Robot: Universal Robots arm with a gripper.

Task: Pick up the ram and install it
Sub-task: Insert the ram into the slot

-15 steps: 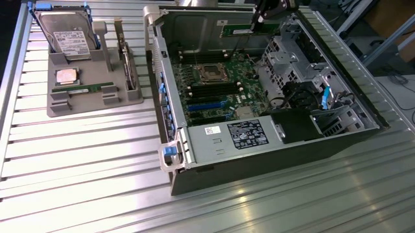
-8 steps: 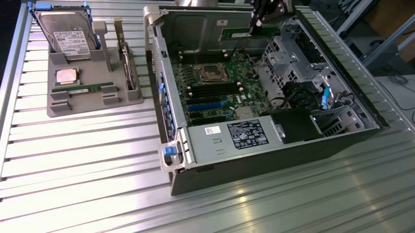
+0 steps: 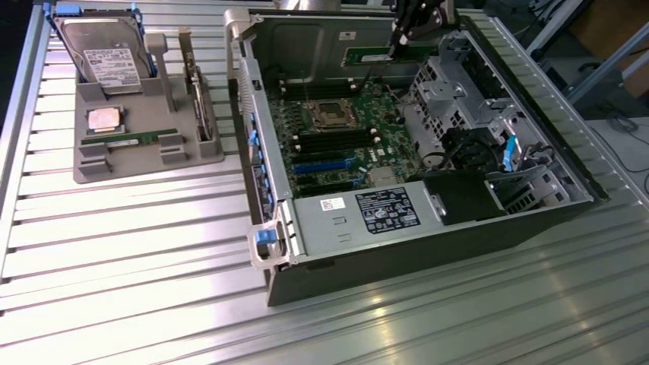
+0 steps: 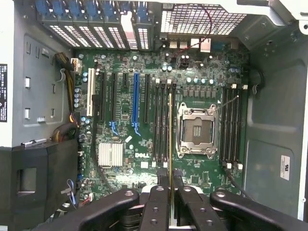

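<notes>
Above the motherboard (image 4: 202, 167), our hand (image 4: 170, 185) is closed tight on the ram (image 4: 170, 134), edge down; its long axis runs parallel to the slots (image 4: 162, 120) just below it, beside the socket (image 4: 196, 130), not yet seated.

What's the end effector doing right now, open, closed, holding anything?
End effector: closed, holding the ram edge-on over the motherboard.

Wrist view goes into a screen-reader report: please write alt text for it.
The gripper holds the ram edge-on above the motherboard inside an open computer case, in line with the memory slots beside the empty processor socket.
</notes>
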